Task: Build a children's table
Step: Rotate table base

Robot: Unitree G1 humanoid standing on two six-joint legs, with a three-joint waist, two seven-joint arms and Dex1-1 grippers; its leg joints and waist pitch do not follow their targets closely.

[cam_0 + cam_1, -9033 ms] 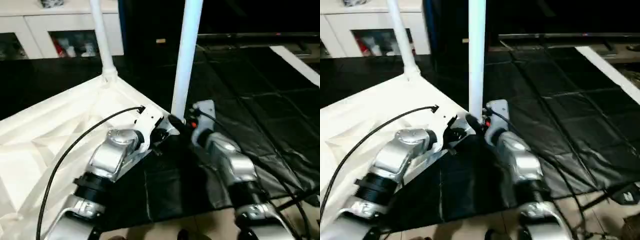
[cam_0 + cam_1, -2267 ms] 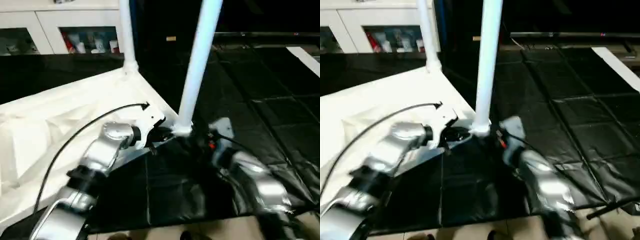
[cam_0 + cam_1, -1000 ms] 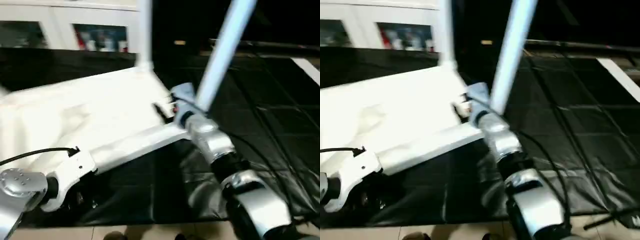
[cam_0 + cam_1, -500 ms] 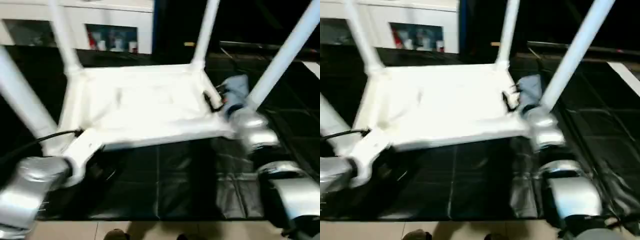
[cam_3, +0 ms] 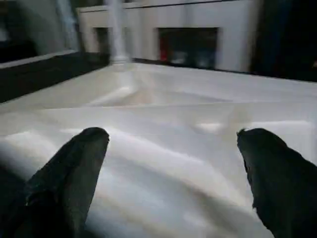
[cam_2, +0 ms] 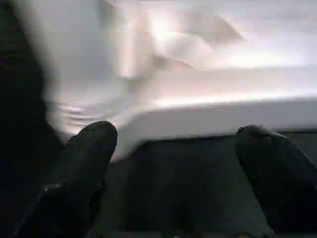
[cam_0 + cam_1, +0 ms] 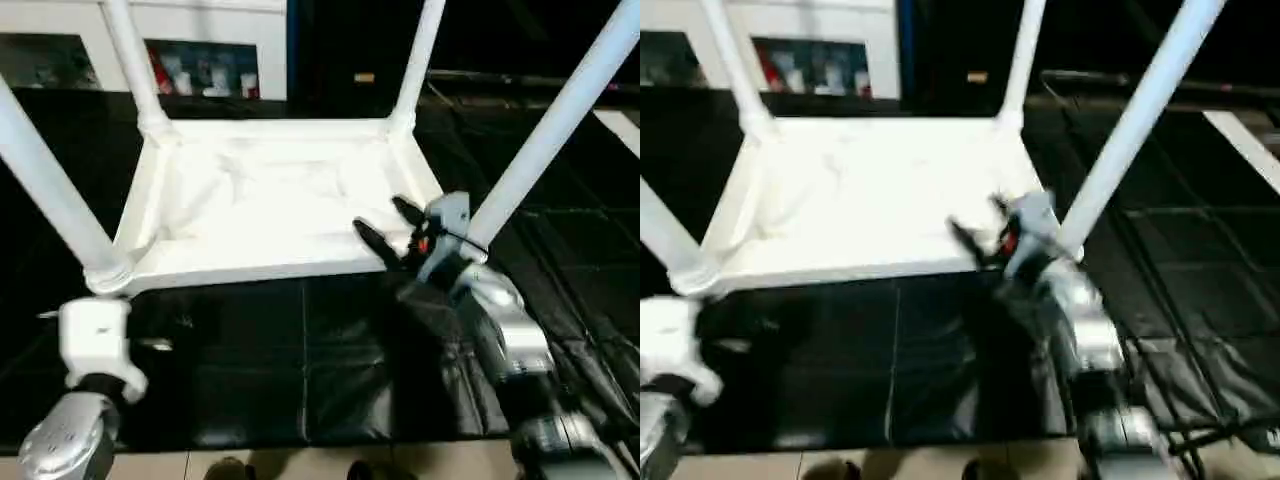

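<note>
Both your grippers have let go and the left one has swung away from the corner they were working at a few seconds back, and your view has shifted so that all four legs now show. Your table top (image 7: 270,205) lies upside down on the black mat (image 7: 300,370), ribbed underside up, which is the sensible way to have it, since the corner sockets face you and each leg (image 7: 555,135) can stand in one (all four look seated, though I'd judge that only from how straight they rise). Your right gripper (image 7: 385,228) hangs over the near right part of the top, fingers spread wide, holding nothing. Your left gripper (image 6: 173,163) sits just off the near left corner, beside the leg (image 7: 50,190) there, its fingers wide apart too and empty. That reads as a release before turning the table further round. Beyond the mat you have a white cabinet (image 7: 200,50) with glass doors along the far wall, and a strip of pale floor (image 7: 300,465) at your feet.
</note>
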